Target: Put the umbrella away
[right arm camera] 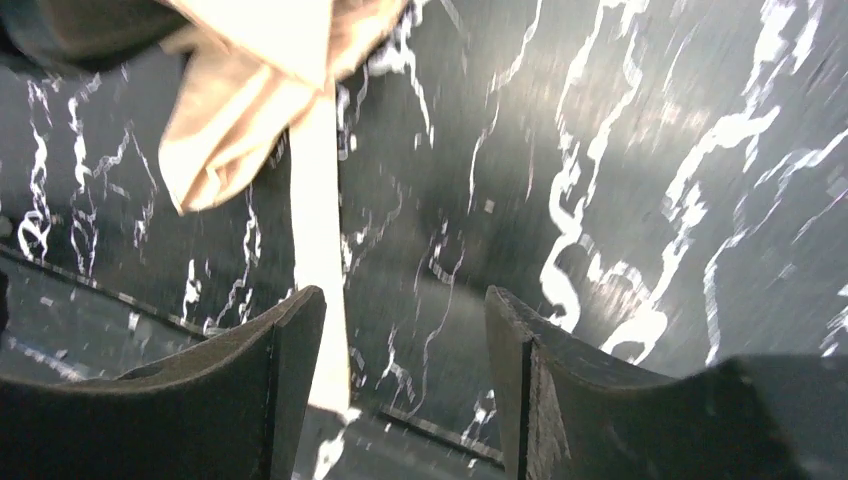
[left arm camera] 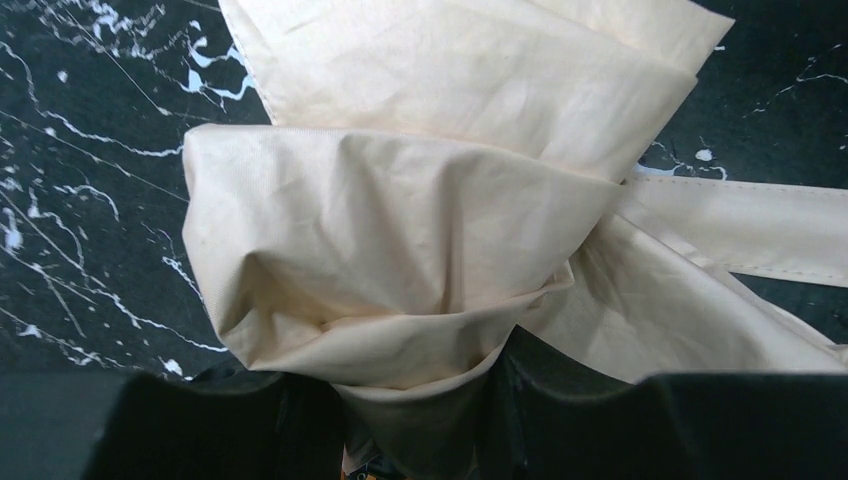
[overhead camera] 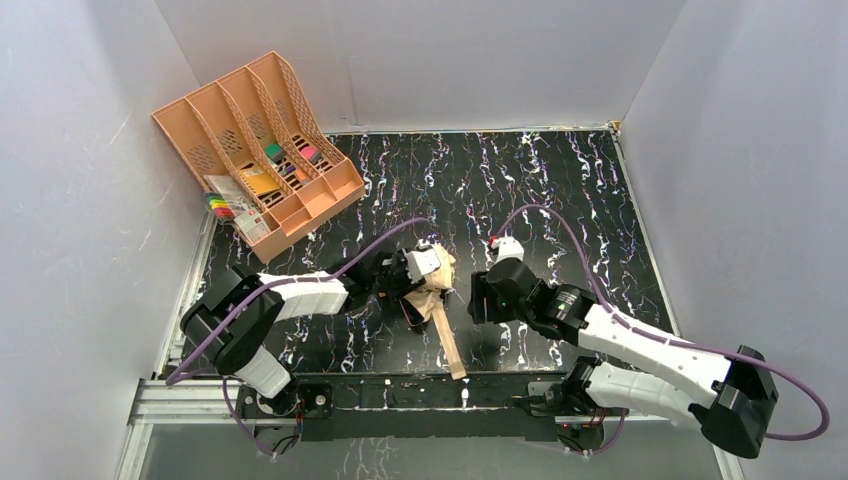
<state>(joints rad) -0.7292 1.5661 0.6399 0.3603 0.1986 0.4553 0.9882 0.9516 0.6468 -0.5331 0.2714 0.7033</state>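
Observation:
The umbrella (overhead camera: 432, 285), a bundle of pale tan-beige fabric, lies mid-table on the black marbled surface. Its long flat strap (overhead camera: 450, 345) trails toward the near edge. My left gripper (overhead camera: 415, 275) reaches it from the left, and in the left wrist view my left gripper (left arm camera: 420, 420) is shut on a bunched fold of the umbrella (left arm camera: 400, 240), with the strap (left arm camera: 740, 225) running off to the right. My right gripper (overhead camera: 478, 295) hovers just right of the bundle. In its own view my right gripper (right arm camera: 405, 330) is open with table and part of the strap showing between its fingers. The strap (right arm camera: 315, 230) passes beside the left finger.
A peach-orange divided file tray (overhead camera: 255, 150) leans at the far left corner, holding small coloured items and papers. White walls close in the left, back and right sides. The metal rail (overhead camera: 400, 395) with the arm bases runs along the near edge.

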